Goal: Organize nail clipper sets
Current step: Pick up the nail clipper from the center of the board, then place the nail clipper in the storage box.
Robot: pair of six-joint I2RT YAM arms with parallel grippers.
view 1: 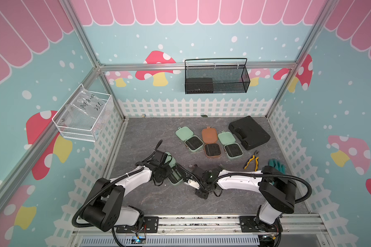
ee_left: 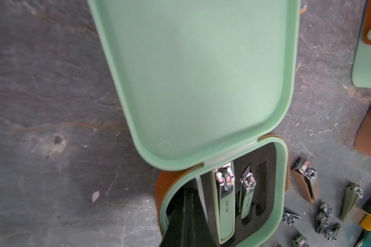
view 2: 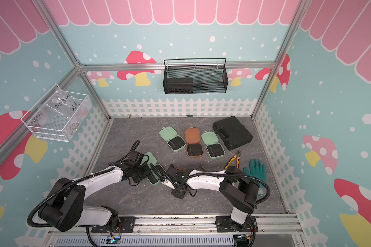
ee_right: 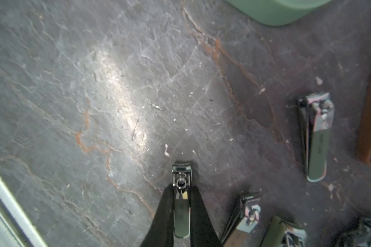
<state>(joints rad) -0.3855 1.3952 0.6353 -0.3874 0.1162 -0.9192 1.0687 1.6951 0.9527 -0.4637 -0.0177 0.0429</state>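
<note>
Nail clipper sets [view 1: 211, 149] lie as four open cases on the table [view 1: 159, 201]: three in a row toward the back, and a near mint case [view 1: 175, 176] between the two arms. The step in hand looks like filling that near case. The right gripper [ee_right: 181, 188] has its fingers [ee_right: 165, 213] drawn narrow against both sides of a small clipper [ee_right: 181, 174], with other loose clippers [ee_right: 316, 136] lying just beside it on the table. The left gripper [ee_left: 185, 205] reaches into the case base with its fingers together, apparently steadying it. Two seated clippers [ee_left: 224, 203] already fill slots in the black insert, and a narrow slot [ee_left: 261, 188] beside them is empty. The next move probably calls for carrying the small clipper across to the case, lining it up lengthwise with the free slot and lowering it without hitting the raised lid [ee_left: 201, 74] or the left fingers. Much is hard to read. In both top views the arms cover most of the near case and the held clipper. The clipper's rear end shows between the fingers, but I cannot tell whether it is clear of the table. Whether the left fingers pinch anything is unclear, since their tips are down inside the case base. The back cases' inserts are too small to check.
</note>
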